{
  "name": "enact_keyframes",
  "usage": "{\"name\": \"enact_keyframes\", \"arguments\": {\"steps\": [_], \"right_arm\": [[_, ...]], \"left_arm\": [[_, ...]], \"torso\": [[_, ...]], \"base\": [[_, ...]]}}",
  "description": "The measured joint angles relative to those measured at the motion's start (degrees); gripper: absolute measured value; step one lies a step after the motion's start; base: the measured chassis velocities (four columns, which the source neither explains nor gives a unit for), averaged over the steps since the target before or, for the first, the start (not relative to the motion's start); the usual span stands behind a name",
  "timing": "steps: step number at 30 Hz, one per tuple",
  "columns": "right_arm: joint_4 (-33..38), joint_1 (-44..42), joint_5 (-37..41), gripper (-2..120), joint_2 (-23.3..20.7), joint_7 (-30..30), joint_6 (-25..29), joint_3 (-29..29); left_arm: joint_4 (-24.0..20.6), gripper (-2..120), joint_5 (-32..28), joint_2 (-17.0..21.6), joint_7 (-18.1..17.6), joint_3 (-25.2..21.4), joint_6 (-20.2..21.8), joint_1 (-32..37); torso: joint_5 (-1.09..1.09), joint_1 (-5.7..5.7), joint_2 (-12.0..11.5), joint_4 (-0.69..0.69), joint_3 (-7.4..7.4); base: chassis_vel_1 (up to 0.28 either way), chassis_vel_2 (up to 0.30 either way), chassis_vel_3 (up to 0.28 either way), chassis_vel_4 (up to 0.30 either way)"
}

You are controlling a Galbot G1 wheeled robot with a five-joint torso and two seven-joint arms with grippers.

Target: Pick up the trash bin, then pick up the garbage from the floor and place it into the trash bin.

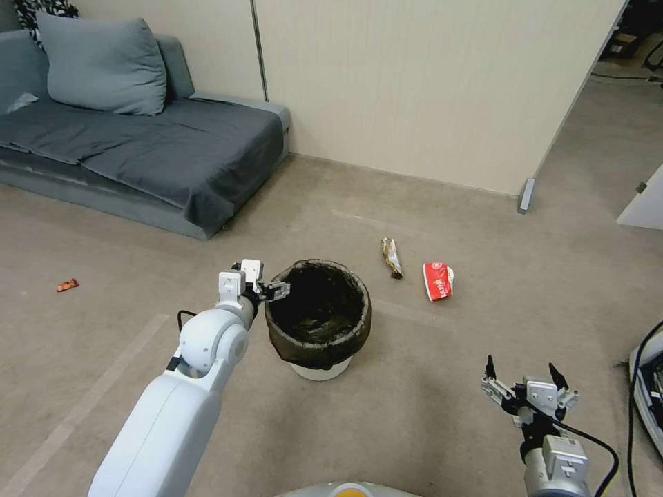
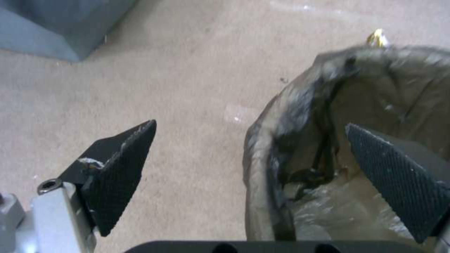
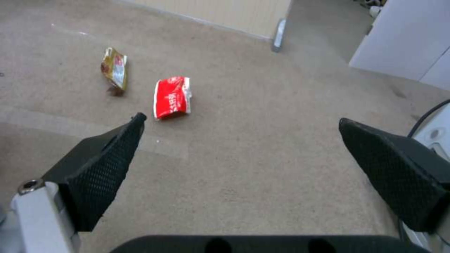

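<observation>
Trash bin (image 1: 318,314), a small round white plastic bucket lined with a dark bag, stands mid-floor. Left gripper (image 1: 277,290) straddles its near-left rim, jaws wide, holding nothing; close squarely on rim and liner. Right gripper (image 1: 523,386) hovers open, empty, short of the red crumpled packet (image 1: 438,281).

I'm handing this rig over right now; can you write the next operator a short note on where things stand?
Left tool: open, straddling the near-left rim of the trash bin, one finger inside the bag, the other outside. Not closed yet.
Right tool: open, low on the robot's right, holding nothing.
Bin stands on the carpet, not lifted.
Garbage on the floor: yellow wrapper and red packet beyond the bin to its right; small red scrap far left, near the sofa.
Done: approach to the bin. Left: grip and lift the bin, collect all three pieces.
</observation>
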Motion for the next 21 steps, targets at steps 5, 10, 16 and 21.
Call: {"name": "enact_keyframes", "arguments": {"steps": [5,10,16,21], "right_arm": [[-0.09,-0.11,0.03,100,-0.01,0.43,0.08,-0.33],[-0.11,-0.17,0.24,100,-0.02,0.81,0.16,-0.71],[-0.30,-0.15,0.46,100,-0.02,0.97,0.33,-0.85],[-0.48,-0.17,0.60,100,-0.02,1.17,0.64,-1.03]], "left_arm": [[2.54,100,-0.13,-0.25,0.11,0.35,-0.01,-0.58],[4.88,100,-0.58,-0.63,0.29,1.51,-0.07,-1.61],[6.24,100,-0.98,-0.79,0.41,2.59,-0.09,-2.22],[7.64,100,-1.13,-1.01,0.41,2.98,-0.13,-2.51]], "torso": [[0.00,0.00,0.00,0.01,0.00],[0.00,0.00,0.00,0.00,0.00],[0.00,0.00,0.00,0.00,0.00],[0.00,0.00,0.00,0.00,0.00]], "base": [[0.000,0.000,0.000,0.000],[0.000,0.000,0.000,0.000],[0.000,0.000,0.000,0.000],[0.000,0.000,0.000,0.000]]}}
